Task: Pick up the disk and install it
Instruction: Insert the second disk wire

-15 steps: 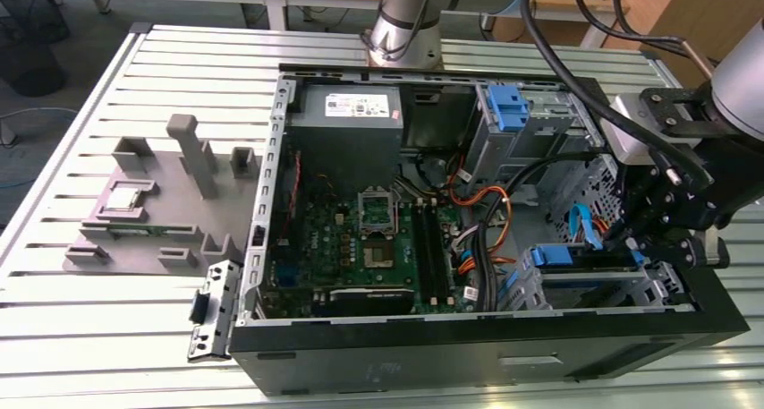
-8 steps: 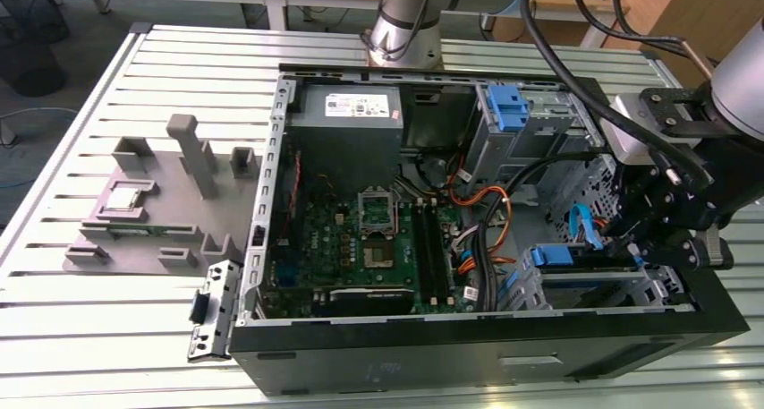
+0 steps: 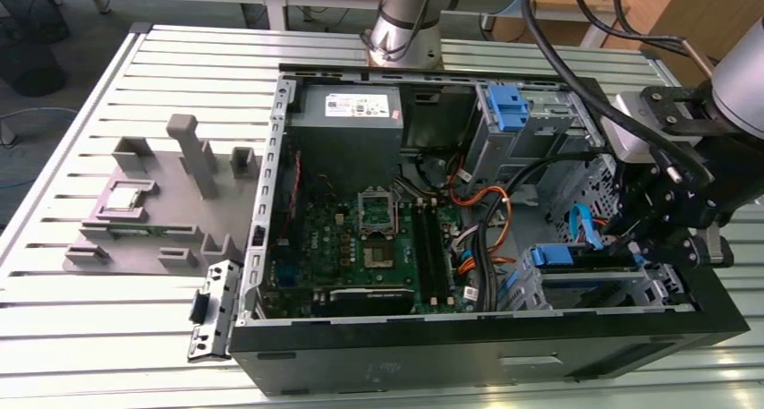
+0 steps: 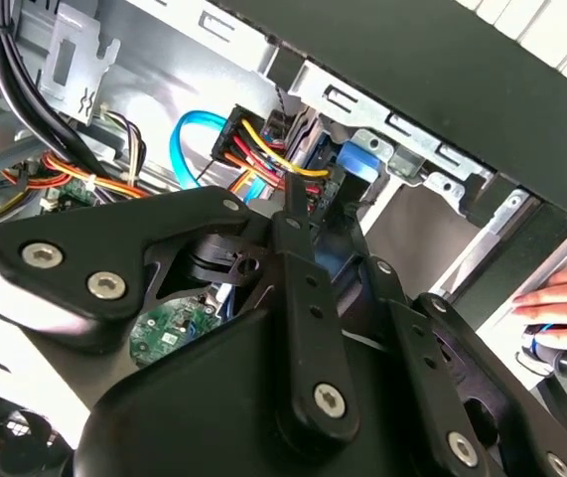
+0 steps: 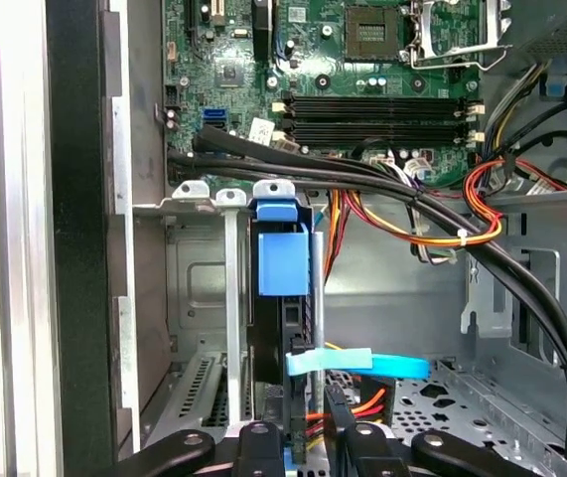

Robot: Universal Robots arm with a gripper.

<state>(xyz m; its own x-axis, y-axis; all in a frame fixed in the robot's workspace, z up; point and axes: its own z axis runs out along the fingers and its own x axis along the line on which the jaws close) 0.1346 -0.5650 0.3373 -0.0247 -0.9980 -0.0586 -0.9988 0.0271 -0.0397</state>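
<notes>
The disk (image 3: 573, 259) stands on edge in the metal drive cage (image 3: 650, 288) at the exterior view's right end of the open computer case. The blue tab of its carrier (image 5: 283, 260) shows at the far end of the slot. My gripper (image 3: 639, 248) hangs right over the cage. Its black fingers straddle the near end of the disk (image 4: 357, 164) in both wrist views and are not yet shut on it. In the second wrist view the gripper (image 4: 310, 204) hides most of the drive body. A blue flat cable (image 5: 362, 364) and red-yellow wires run beside the gripper (image 5: 308, 437).
A grey power supply (image 3: 349, 114) and a blue bracket (image 3: 510, 107) sit at the far side of the case. Thick black cables (image 5: 382, 184) and orange wires (image 5: 432, 237) cross above the cage. A grey fixture (image 3: 156, 203) stands on the table. A hand (image 4: 561, 298) rests outside the case.
</notes>
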